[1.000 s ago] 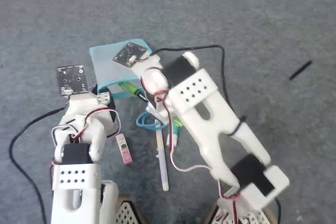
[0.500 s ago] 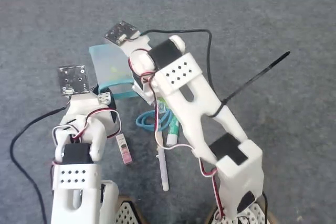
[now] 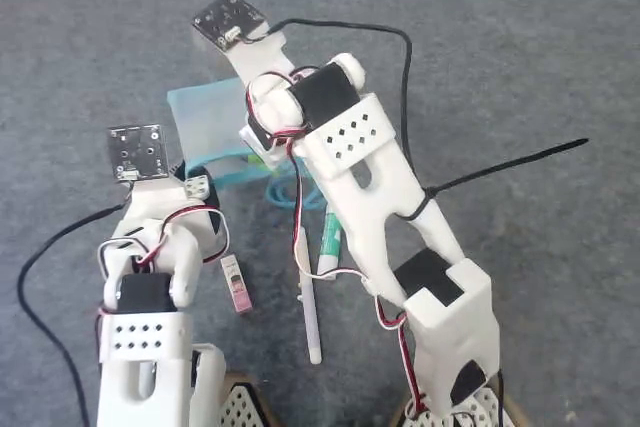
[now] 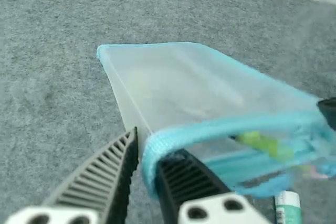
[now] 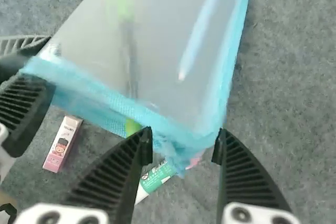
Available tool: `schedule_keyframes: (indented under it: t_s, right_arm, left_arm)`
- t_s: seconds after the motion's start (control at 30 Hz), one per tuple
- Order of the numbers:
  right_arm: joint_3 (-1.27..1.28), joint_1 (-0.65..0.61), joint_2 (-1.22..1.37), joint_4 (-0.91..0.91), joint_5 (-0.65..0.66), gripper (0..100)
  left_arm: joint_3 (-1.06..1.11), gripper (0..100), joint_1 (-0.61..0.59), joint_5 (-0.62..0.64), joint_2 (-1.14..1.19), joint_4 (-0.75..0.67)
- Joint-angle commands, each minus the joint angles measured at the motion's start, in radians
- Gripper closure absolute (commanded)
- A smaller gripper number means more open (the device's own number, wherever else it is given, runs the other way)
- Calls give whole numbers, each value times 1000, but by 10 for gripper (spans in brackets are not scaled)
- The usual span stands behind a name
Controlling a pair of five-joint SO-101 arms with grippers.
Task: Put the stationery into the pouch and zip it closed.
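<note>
The clear pouch with a blue rim is held up off the grey carpet at its mouth, which is toward the arms. In the left wrist view my left gripper is shut on the pouch's blue rim. My right gripper is open and straddles the rim at the pouch's other mouth corner. Inside the pouch lie a green pen and a light blue pen. On the carpet outside lie a white pen, a green-and-white marker and a pink eraser.
A blue cord loop lies by the pouch mouth under the right arm. A black cable tie sticks out sideways from that arm. The left arm's fingers show in the right wrist view, close beside the pouch.
The right arm has swung farther out over the pouch. The green pen, held at the mouth earlier, now lies inside. The left arm has kept still on the rim.
</note>
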Motion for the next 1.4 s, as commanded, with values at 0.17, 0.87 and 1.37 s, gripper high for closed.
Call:
schedule_keyframes:
  t_s: [0.17, 0.87, 1.37]
  right_arm:
    - [140, 38, -338, 38, -3, 803]
    - [1502, 36, -630, -636, -106, 800]
    - [1232, 2, -308, -608, -219, 706]
  left_arm:
    - [-16, 988, 0, -14, -3, -38]
    - [-21, 988, -2, -14, -3, -41]
    - [-21, 988, 0, -14, -3, -54]
